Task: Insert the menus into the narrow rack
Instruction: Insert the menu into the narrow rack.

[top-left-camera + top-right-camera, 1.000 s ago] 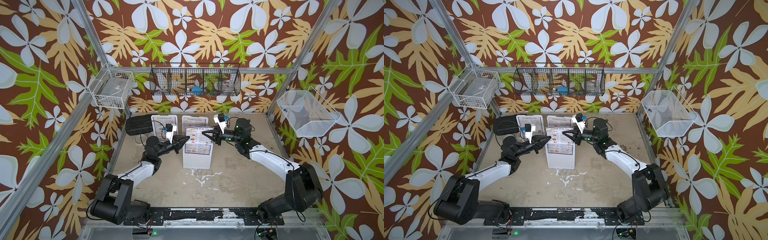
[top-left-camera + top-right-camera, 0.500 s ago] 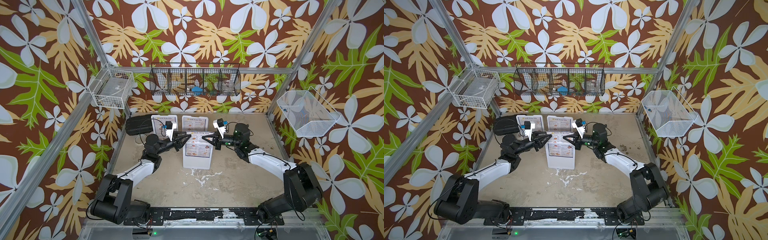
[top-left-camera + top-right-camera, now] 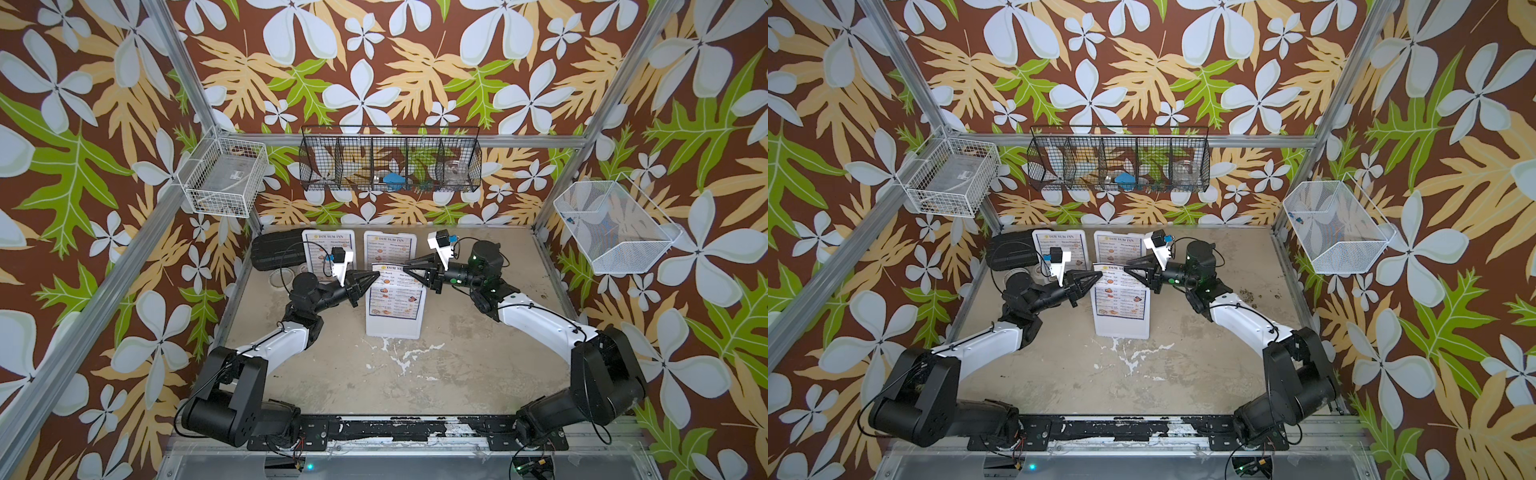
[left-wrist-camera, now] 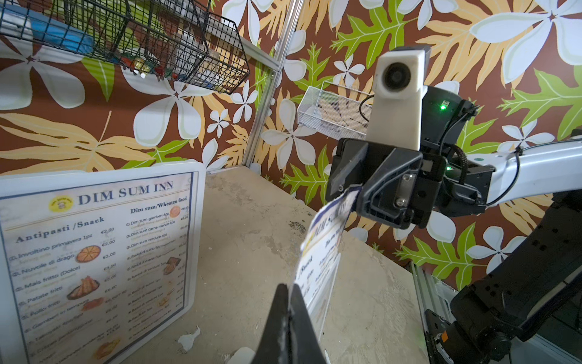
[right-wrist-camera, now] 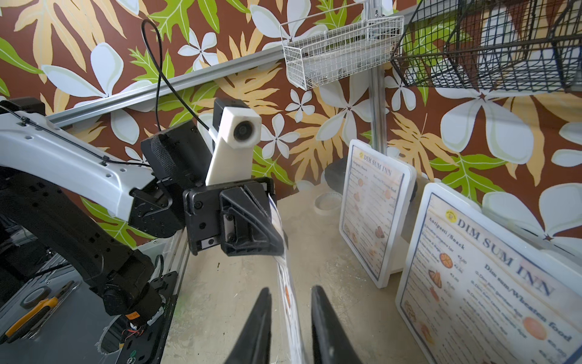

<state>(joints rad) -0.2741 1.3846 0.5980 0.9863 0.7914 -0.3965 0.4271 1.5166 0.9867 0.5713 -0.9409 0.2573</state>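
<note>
Left gripper clamps the menu at a top corner. It looks thin, glossy, probably floppy and slick. Right gripper gapes astride its top edge.

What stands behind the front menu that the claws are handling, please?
Two stand there, upright: the left-side menu, its lower part covered by the left arm, and the right-side menu, its lower part covered by the front menu. A black case shows beyond.
</note>
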